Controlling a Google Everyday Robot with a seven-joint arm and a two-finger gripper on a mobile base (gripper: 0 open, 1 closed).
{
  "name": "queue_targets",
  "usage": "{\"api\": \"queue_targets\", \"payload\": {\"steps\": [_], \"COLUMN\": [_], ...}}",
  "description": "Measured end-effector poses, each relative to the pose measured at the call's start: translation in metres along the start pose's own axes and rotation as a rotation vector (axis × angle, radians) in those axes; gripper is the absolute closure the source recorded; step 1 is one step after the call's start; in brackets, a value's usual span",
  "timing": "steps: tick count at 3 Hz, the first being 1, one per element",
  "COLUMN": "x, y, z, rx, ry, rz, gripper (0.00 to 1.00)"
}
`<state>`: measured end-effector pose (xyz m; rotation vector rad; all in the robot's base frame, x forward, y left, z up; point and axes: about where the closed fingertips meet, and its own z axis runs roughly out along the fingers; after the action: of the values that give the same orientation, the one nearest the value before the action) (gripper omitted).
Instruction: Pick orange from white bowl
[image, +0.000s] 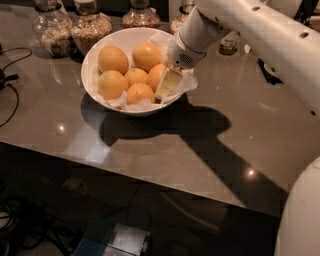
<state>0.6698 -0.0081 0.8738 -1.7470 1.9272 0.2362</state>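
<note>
The white bowl (91, 55) stands on the grey table, lined with crumpled white paper and holding several oranges. Large oranges lie at the back left (112, 59), back middle (146, 55) and front left (111, 84); smaller ones lie in the middle (135, 76) and front (139, 93). My gripper (167, 82) reaches down into the bowl's right side, right against the rightmost orange (155, 76), which it partly hides.
Glass jars of grains (52, 30) (90, 25) (140, 15) stand just behind the bowl. A small jar (230, 45) is at the back right. Black cables (7, 80) lie at the left. The table's front edge (125, 167) runs diagonally below.
</note>
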Motion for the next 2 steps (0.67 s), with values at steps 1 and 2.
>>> {"api": "queue_targets", "payload": {"steps": [1,2], "x": [0.0013,0.0], "y": [0.0014,0.0042], "z": [0.0012,0.0017], "rx": [0.005,0.02], "ry": [0.004,0.01], "rz": [-0.004,-0.019], "gripper": [0.7,0.94]}}
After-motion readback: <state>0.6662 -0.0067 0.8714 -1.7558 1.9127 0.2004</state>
